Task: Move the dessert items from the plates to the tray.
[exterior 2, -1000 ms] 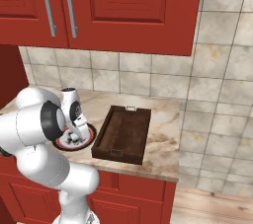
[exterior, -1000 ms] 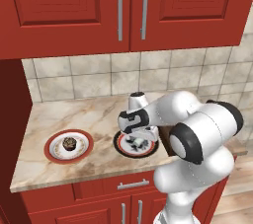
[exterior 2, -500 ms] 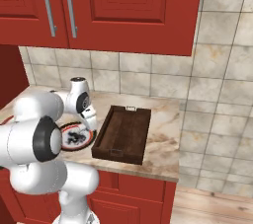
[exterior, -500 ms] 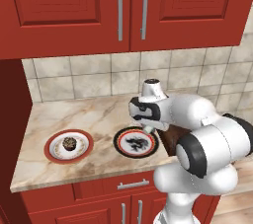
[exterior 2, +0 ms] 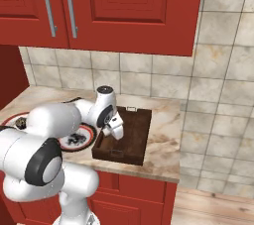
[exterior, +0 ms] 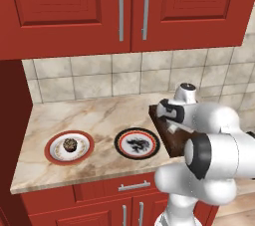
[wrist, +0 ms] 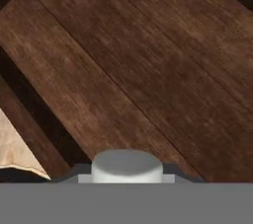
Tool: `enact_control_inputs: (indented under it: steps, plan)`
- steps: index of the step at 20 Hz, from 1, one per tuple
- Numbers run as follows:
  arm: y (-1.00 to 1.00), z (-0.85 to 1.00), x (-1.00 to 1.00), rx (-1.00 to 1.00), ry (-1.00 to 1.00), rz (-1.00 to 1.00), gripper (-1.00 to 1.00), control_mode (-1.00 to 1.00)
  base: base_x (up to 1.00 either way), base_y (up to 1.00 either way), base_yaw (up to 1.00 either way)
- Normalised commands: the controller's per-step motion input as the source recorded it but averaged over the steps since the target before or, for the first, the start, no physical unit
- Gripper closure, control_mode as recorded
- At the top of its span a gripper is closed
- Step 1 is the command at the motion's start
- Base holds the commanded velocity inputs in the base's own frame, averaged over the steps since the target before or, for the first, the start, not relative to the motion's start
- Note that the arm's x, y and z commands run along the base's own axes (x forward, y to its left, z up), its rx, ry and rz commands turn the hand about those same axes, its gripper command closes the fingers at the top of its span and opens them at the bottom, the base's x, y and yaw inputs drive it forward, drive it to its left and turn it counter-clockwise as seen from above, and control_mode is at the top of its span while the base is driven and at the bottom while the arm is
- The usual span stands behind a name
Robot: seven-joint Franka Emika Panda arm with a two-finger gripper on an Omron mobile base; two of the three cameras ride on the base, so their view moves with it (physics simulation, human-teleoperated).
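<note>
Marshmallow (wrist: 127,165) – one, pinched in jaws over tray (exterior 2: 130,132), two plates (one cupcake (exterior: 70,145)).

The tray (wrist: 148,70) is dark, matt wood with visible grain — the desk (exterior: 94,115) polished, veined marble, the cabinet doors (exterior: 74,6) glossy red.

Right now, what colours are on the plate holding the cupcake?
The plate has a red-brown rim and white centre, clearest in the left base view.
</note>
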Motion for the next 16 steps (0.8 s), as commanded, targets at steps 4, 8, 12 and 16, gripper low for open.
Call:
enact_control_inputs:
  steps: [4,8,12,16]
  plan:
    - [-0.86,0.0,0.67,0.07,-0.06,0.0,1.0,-1.0,0.0,0.0,0.0]
    - [-0.34,-0.14,0.53,0.0,0.0,0.0,-1.0,-1.0,0.0,0.0,0.0]
    - [0.0,-0.01,0.06,0.0,0.0,0.0,-1.0,-1.0,0.0,0.0,0.0]
    - [0.0,0.22,0.0,0.0,0.0,0.0,-1.0,-1.0,0.0,0.0,0.0]
